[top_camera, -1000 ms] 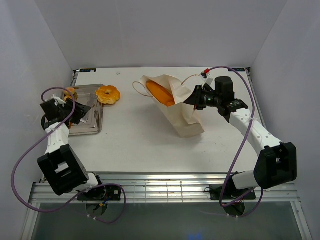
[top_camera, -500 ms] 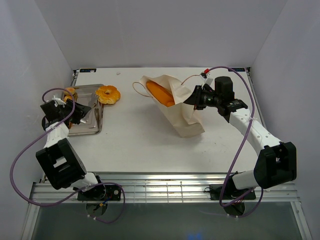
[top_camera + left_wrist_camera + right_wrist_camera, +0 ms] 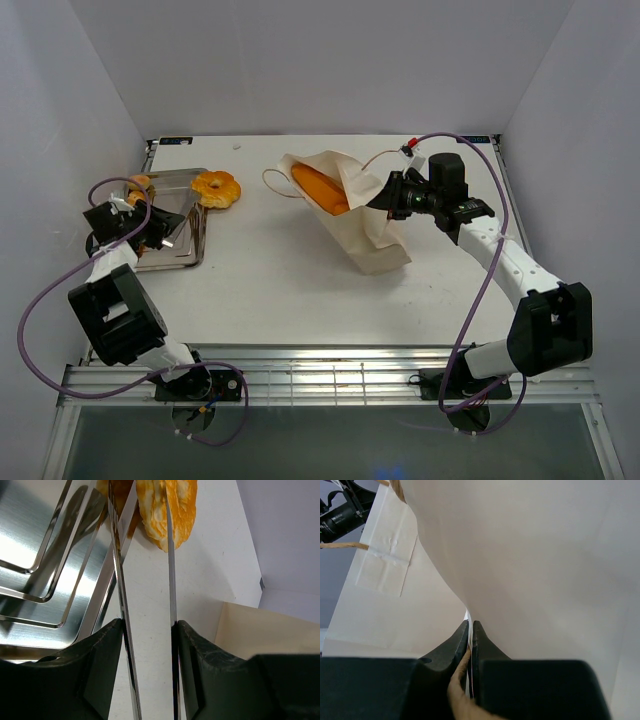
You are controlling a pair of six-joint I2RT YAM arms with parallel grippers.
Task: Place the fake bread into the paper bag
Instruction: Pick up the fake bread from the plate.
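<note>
- By the table's left edge, the left gripper (image 3: 147, 630) is clenched on a pair of thin metal tongs (image 3: 171, 580), one finger pressing each blade. We judge this lets it reach bread without crowding the tray (image 3: 170, 262).
- In the left wrist view the blades run out past the tray rim toward a glossy orange piece. We cannot tell whether the tips have closed on it.
- At the tray's far-left corner sits a small roll (image 3: 140, 183), not yet bagged.
- At the tray's far-right corner the doughnut (image 3: 216, 188) rests partly on the rim and partly on the table (image 3: 280, 290). We take it to be the piece the tongs are aimed at.
- Right of the table's middle, toward the far edge, the paper bag (image 3: 375, 245) is held up at a tilt with its mouth turned to the far left, facing the tray.
- One loaf (image 3: 320, 186) already lies inside the mouth, and a cord handle (image 3: 275, 180) trails just beside it.
- Near the right edge, the right gripper (image 3: 470, 627) is pinched tight on the bag's upper lip, with paper and cord caught between its fingers. We judge this lifts the lip so the opening stays wide for the next piece.
</note>
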